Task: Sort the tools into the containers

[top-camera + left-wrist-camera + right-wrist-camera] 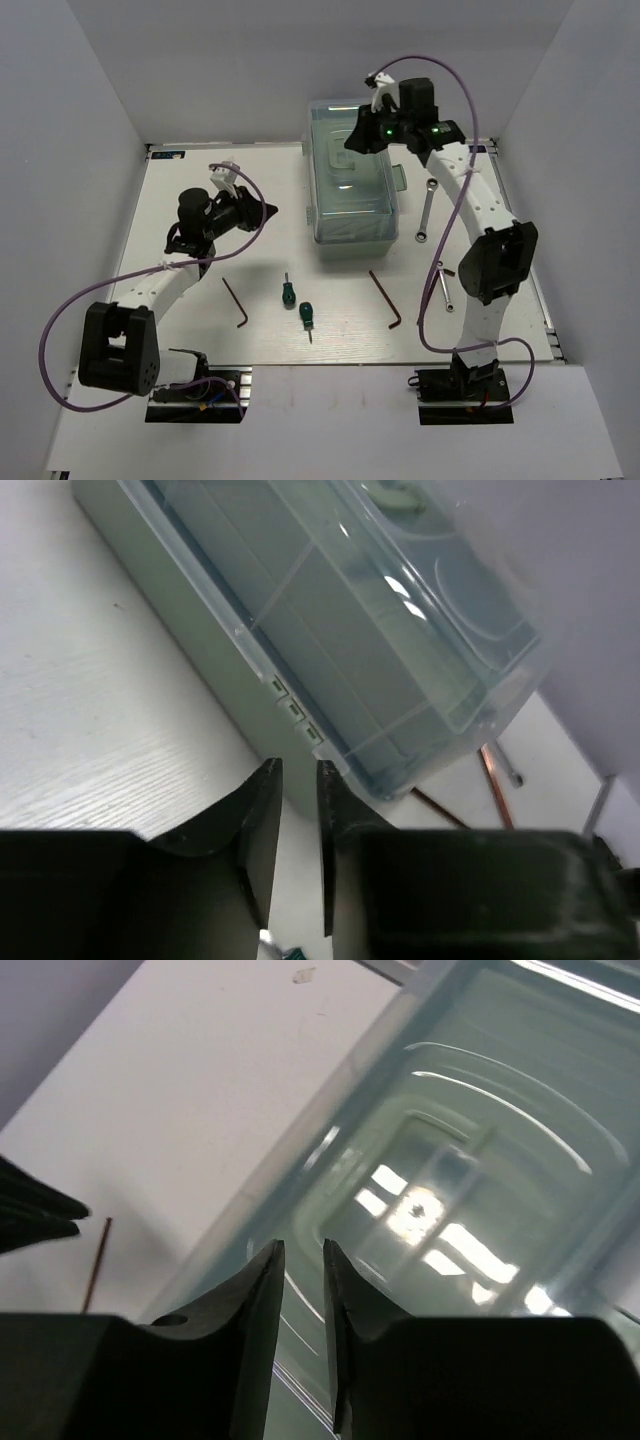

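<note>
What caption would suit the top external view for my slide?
Closed mint-green toolbox on a white table; three hex keys, two green-handled screwdrivers and two wrenches lie loose nearby, unsorted.

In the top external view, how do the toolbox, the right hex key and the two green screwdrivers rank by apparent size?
1. toolbox, by far the largest.
2. right hex key, long but thin.
3. The upper screwdriver and lower screwdriver look alike, so I do not rank them.
</note>
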{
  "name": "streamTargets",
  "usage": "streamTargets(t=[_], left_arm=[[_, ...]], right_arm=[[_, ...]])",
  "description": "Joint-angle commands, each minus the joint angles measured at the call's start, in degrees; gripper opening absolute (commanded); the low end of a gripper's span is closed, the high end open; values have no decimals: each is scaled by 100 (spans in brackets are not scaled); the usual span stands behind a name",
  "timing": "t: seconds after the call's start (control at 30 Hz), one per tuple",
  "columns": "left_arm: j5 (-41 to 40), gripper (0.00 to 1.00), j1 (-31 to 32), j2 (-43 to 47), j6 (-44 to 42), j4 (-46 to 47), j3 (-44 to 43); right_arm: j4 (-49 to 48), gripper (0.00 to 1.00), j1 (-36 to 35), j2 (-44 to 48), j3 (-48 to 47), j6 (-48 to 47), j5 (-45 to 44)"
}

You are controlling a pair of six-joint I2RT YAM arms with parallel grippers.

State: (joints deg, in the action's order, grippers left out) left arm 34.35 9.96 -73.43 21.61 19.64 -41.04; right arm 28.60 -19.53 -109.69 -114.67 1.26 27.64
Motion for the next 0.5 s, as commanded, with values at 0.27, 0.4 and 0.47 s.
streamTargets(t=[0.27,0.4,0.47], left_arm=[[414,73,-20,-1032,581,1023,-537],[555,74,-20,-1392,695,1165,-958],[696,74,-20,-1507,774,1384,-1020]], right_arm=[[-794,61,-464,-887,-996,1448,-688],[-715,64,-447,-1098,-1057,1510,-997],[-663,65,-464,-1151,-1005,1763,-1041]])
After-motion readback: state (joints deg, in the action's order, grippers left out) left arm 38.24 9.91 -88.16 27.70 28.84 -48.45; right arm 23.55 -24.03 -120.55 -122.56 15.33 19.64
